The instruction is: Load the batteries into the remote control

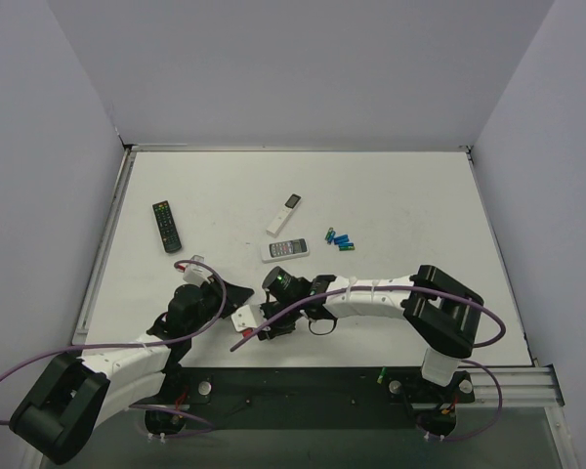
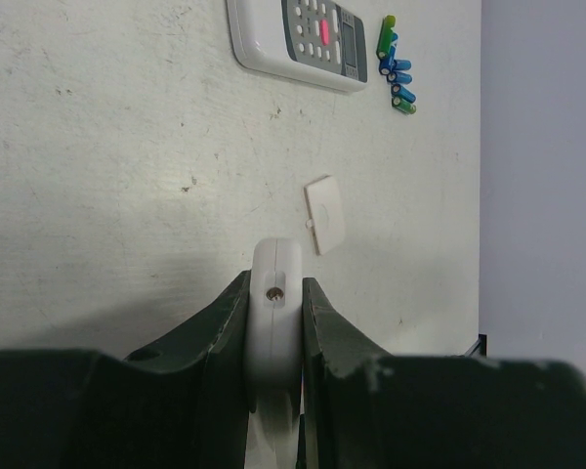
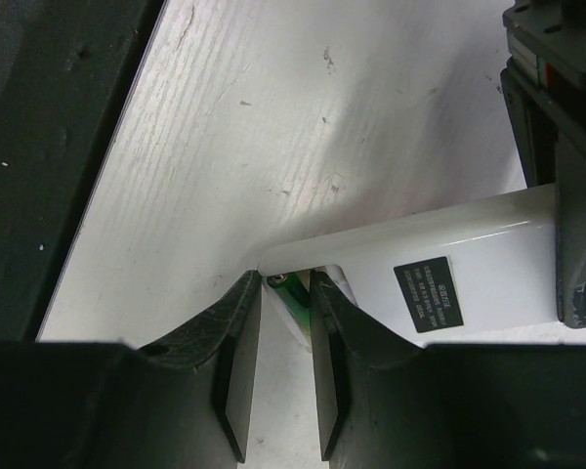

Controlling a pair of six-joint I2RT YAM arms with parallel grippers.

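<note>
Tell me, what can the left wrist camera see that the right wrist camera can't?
Only left wrist: loose batteries, another white remote with grey keys, and a small white cover lying on the table. Only right wrist: a green battery at the right gripper tips, in the remote control bay, and a black label on its back. Both: the remote control and the table.

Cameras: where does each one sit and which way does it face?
Top external: above and behind the bases, looking down at the table; both arms show.
Left wrist: looks along the table past the left fingers, clamped on the remote control.
Right wrist: looks down past the right fingers at a green battery at the remote control's bay.
Shared: both wrist views show the remote control.
</note>
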